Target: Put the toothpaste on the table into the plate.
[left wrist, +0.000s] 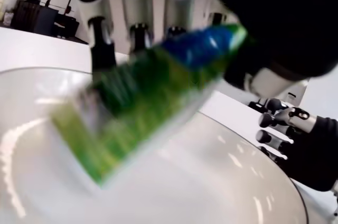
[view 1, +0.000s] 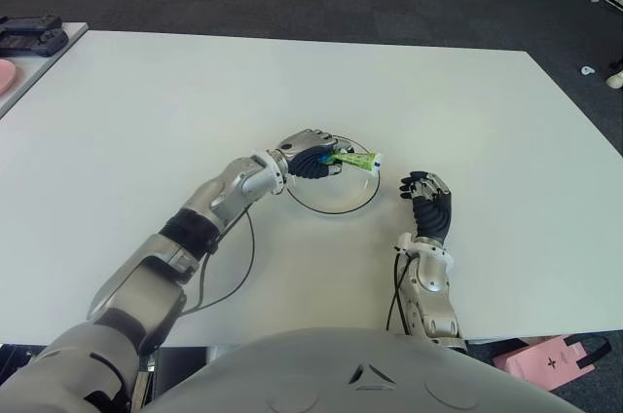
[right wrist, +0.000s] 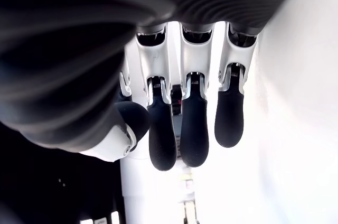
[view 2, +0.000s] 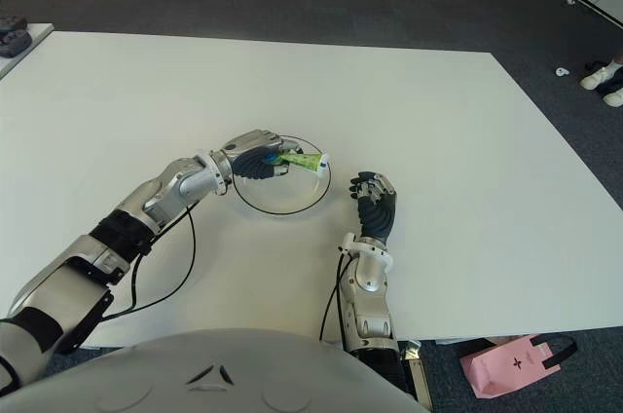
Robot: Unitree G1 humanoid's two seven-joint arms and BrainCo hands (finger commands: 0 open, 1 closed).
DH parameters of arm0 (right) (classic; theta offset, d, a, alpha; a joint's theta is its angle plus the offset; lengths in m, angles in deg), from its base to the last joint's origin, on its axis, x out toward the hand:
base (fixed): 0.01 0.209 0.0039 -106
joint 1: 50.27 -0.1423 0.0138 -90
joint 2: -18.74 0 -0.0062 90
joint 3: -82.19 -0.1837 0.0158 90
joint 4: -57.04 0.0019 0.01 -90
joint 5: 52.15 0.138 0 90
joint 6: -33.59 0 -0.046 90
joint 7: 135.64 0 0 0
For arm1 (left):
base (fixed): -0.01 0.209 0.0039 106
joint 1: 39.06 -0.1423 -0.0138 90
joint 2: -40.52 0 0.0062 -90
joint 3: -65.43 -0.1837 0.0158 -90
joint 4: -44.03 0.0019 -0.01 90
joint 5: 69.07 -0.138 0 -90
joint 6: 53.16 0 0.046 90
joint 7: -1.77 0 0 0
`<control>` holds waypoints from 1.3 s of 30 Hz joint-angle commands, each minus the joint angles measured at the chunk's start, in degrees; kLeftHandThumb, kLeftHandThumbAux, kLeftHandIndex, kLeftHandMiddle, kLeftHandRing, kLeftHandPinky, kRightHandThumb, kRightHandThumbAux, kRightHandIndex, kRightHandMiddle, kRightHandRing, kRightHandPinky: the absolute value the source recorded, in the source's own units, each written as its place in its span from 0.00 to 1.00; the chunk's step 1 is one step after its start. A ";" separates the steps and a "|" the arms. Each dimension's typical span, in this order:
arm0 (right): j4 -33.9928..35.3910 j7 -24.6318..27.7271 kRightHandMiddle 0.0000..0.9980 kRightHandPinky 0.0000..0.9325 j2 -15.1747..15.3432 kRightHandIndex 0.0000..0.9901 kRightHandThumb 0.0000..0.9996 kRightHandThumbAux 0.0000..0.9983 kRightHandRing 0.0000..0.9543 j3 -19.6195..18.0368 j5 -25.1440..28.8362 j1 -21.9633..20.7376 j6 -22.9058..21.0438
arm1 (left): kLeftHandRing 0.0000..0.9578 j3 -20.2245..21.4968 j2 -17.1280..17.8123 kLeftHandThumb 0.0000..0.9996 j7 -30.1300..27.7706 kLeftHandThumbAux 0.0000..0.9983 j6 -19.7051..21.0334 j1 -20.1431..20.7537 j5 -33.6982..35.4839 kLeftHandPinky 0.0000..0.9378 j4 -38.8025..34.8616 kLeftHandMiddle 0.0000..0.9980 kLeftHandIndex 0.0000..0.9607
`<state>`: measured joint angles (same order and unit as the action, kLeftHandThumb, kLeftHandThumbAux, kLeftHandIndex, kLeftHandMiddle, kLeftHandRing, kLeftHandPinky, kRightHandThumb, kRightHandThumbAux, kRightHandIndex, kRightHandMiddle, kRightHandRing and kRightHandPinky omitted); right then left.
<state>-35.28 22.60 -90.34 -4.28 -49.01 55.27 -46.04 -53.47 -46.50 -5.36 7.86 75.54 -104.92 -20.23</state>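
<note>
One green-and-blue toothpaste tube (view 1: 352, 159) is released by the left robot hand (view 1: 310, 158) over the clear round glass plate (view 1: 331, 201) on the white worktop (view 1: 146, 111), its long axis pointing rightward toward the relaxed, empty right robot hand (view 1: 427, 201) just beside the plate's right rim.

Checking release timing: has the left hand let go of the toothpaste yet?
Yes, the left hand has let go of the toothpaste above the plate.
</note>
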 commanded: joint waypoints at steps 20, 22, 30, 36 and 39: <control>-2.94 -0.60 0.54 0.56 -5.51 0.43 0.71 0.73 0.55 0.41 0.90 3.18 -4.84 | 0.00 0.25 2.57 0.46 -4.14 0.16 -2.60 0.67 0.65 0.00 -0.43 0.00 0.00; -2.87 -0.71 0.54 0.56 -5.63 0.43 0.71 0.73 0.55 0.43 0.89 3.22 -4.71 | 0.00 0.31 2.64 0.46 -4.01 0.16 -2.77 0.63 0.59 0.00 -0.49 0.00 0.00; -2.58 -0.25 0.54 0.55 -5.41 0.43 0.71 0.73 0.55 0.51 1.15 3.38 -4.96 | 0.00 0.72 2.69 0.47 -3.63 0.15 -3.15 0.42 0.51 0.00 -0.69 0.00 0.00; -2.38 0.03 0.54 0.55 -5.17 0.43 0.70 0.73 0.55 0.56 1.17 3.46 -5.33 | 0.00 1.19 2.72 0.47 -3.79 0.15 -3.02 0.06 0.86 0.00 -1.16 0.00 0.00; -2.38 -0.08 0.54 0.55 -5.18 0.43 0.70 0.73 0.55 0.54 1.10 3.41 -5.54 | 0.00 1.46 2.84 0.47 -3.85 0.16 -3.15 -0.15 1.19 0.01 -1.38 0.00 0.00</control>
<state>-34.80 22.66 -90.34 -4.27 -48.98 55.26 -46.81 -52.39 -44.14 -8.56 4.67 76.07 -104.39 -21.26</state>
